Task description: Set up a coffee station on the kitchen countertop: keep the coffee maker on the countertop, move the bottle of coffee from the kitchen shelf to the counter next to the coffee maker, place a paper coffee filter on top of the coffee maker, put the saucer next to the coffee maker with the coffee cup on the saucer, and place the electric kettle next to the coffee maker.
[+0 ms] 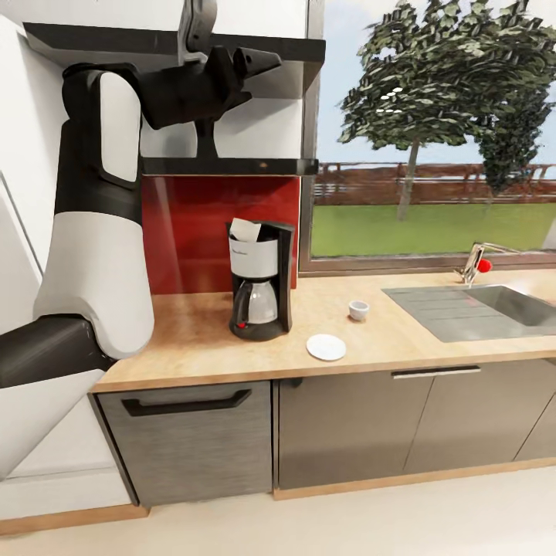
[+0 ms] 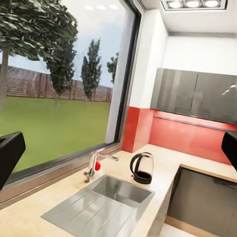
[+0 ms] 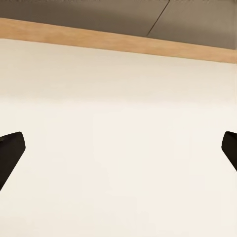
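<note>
Right gripper (image 3: 118,153) jaws spread wide, nothing between them; one dark fingertip (image 3: 10,150) at each side edge of the frame. Beyond the fingertips, pale cream floor (image 3: 118,123). Past the floor, a wooden plinth strip (image 3: 118,42), with grey cabinet fronts (image 3: 98,12) beyond it.

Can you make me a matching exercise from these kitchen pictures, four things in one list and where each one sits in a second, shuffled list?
Things:
1. coffee maker
2. cup
3. saucer
4. kettle

Places:
A. near the counter's front edge, nothing on it
B. beyond the sink, by the red wall
C. against the red wall, white paper on top
D. on bare counter, apart from the saucer

Pairs: 1-C, 2-D, 3-A, 4-B
</note>
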